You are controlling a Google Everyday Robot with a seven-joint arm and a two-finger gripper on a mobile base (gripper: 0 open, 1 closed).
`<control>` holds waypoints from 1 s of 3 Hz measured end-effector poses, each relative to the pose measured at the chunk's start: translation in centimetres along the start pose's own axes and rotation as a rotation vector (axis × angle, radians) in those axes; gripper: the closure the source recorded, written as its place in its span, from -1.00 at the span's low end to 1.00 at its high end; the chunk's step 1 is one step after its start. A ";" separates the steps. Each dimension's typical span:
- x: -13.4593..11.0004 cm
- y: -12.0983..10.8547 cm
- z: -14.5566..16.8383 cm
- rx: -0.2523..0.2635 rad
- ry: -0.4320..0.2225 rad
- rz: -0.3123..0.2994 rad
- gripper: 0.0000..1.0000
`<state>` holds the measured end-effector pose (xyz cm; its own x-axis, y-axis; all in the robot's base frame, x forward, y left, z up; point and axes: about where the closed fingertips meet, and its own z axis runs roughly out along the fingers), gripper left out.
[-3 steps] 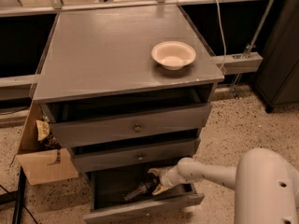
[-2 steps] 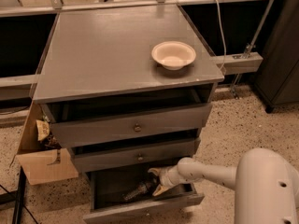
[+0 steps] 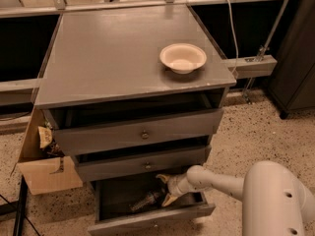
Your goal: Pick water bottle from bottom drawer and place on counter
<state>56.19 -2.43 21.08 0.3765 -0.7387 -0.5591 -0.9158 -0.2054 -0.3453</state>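
The water bottle [image 3: 145,200] lies on its side in the dark bottom drawer [image 3: 147,222], which is pulled out. My gripper [image 3: 165,189] reaches into that drawer from the right, just to the right of the bottle's end. Its two pale fingers [image 3: 162,178] are spread apart, open, and hold nothing. The counter [image 3: 113,58] is the wide grey top of the cabinet, above the drawers.
A cream bowl [image 3: 182,58] sits on the counter's right side. The two upper drawers [image 3: 142,134] with knobs stand slightly open above my arm [image 3: 216,182]. A cardboard box [image 3: 44,173] stands on the floor to the left of the cabinet.
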 end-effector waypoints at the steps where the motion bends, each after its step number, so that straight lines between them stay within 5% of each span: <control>1: 0.7 -0.6 1.4 0.001 -0.018 -0.008 -0.54; 3: 2.0 -0.8 4.3 -0.031 -0.040 0.002 -0.50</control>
<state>58.26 -0.97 17.06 0.3790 -0.7133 -0.5896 -0.9203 -0.2237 -0.3209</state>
